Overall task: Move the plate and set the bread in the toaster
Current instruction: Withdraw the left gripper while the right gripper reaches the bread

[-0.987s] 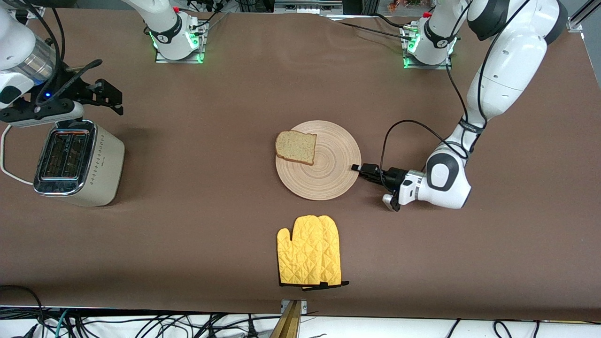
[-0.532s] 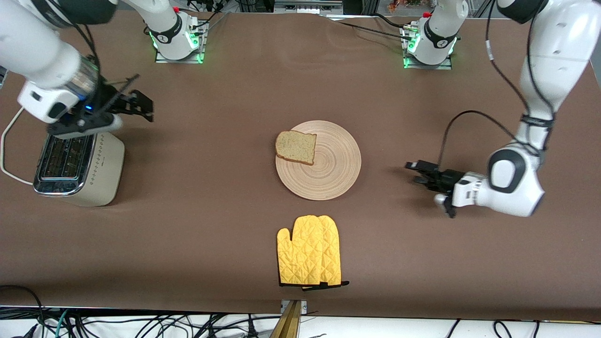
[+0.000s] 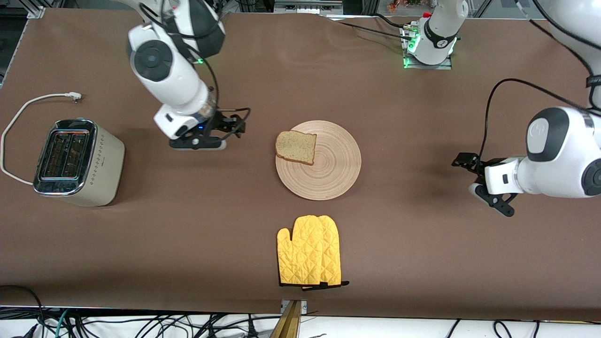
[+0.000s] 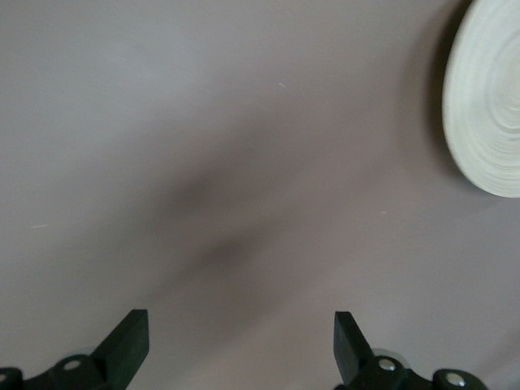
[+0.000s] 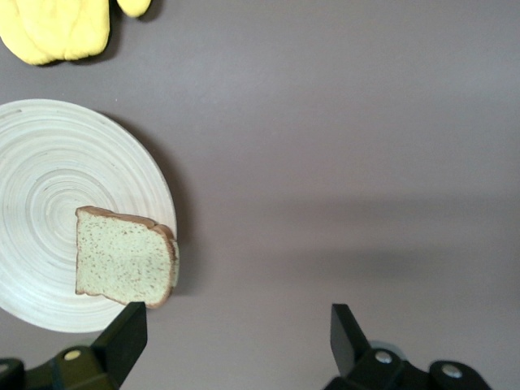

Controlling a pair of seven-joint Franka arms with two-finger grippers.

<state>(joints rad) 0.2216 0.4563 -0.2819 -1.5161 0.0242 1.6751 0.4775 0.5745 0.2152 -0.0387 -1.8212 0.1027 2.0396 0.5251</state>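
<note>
The pale wooden plate (image 3: 328,173) lies mid-table with the brown bread slice (image 3: 296,147) on its edge toward the right arm's end, slightly overhanging the rim. The cream toaster (image 3: 98,164) stands upright at the right arm's end, both slots empty. My right gripper (image 3: 236,124) is open and empty over bare table between the toaster and the plate; its wrist view shows the bread (image 5: 122,256), the plate (image 5: 49,171) and the gripper (image 5: 236,333). My left gripper (image 3: 462,160) is open and empty over bare table toward the left arm's end; its wrist view shows the gripper (image 4: 240,341) and the plate's edge (image 4: 487,114).
A yellow oven mitt (image 3: 310,257) lies nearer the front camera than the plate; it also shows in the right wrist view (image 5: 57,28). The toaster's white cord (image 3: 28,101) loops on the table, unplugged.
My right gripper has swung from over the toaster toward the plate. My left gripper has pulled back from the plate's edge toward the left arm's end. Plate and bread have not moved.
</note>
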